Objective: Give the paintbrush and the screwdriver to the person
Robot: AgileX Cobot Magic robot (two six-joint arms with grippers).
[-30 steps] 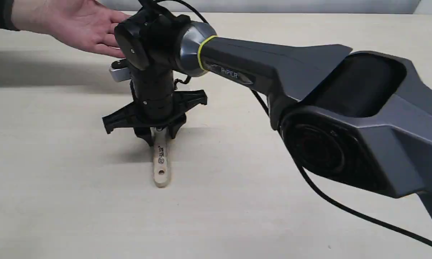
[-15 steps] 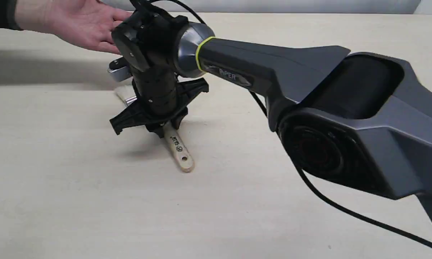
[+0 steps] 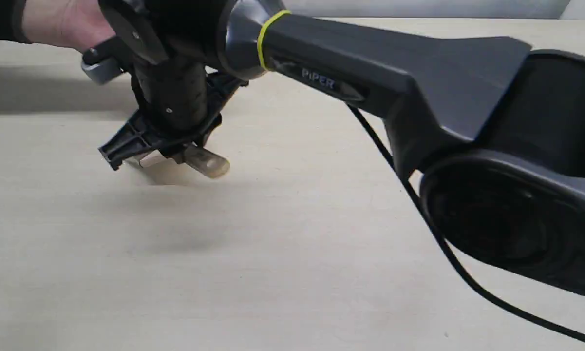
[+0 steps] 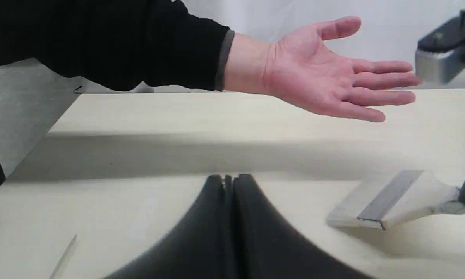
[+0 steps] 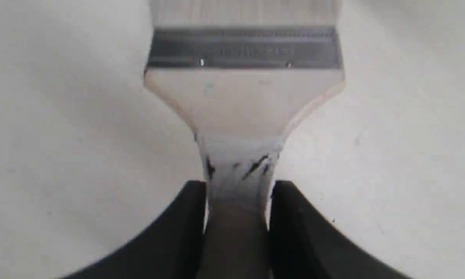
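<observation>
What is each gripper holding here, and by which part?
The right gripper holds the paintbrush by its wooden handle; the left gripper is shut on nothing.

Bright diffuse light, broad soft shadow across the table (image 4: 139,155), paintbrush (image 5: 242,100) handle blurred up close

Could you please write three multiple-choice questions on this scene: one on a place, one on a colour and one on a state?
1. Where is the paintbrush? A on the table; B in the right gripper; C in the person's palm.
2. The brush's ferrule is: A red; B silver; C gold.
3. The person's hand is: A a fist; B holding a tool; C open, empty.
Answers: 1 B, its handle is clamped there, off the table; 2 B, a grey metal band; 3 C, nothing lies in it.
</observation>
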